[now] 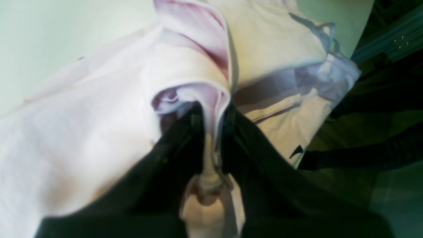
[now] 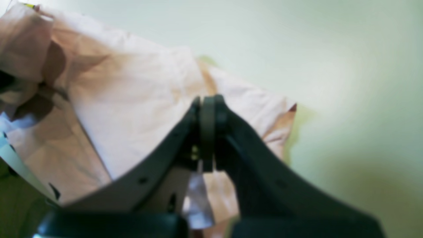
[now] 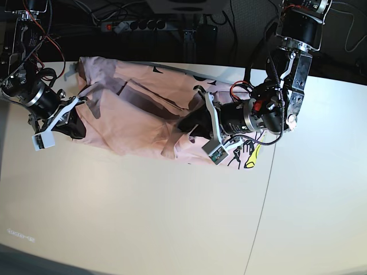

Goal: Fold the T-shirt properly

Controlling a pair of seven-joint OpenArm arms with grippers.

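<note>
Lies crumpled: pale pink cotton T-shirt [image 3: 137, 117] on white surface [image 3: 143, 217], pinched at 3 o'clock by left tool [image 1: 211, 115], right tool empty at 9 o'clock. Black lettering unreadable.

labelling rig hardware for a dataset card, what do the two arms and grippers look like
Both grippers, left and right, have matte black curved fingers. In the base view each arm has a black cylindrical wrist section with a silver band and a white bracket carrying a small camera board. Red and black cables run along both arms.

T-shirt [image 3: 137, 109]: pale pink | print: black lettering, possibly yellow graphic | table [image 3: 143, 217]: off-white | grippers: black
</note>
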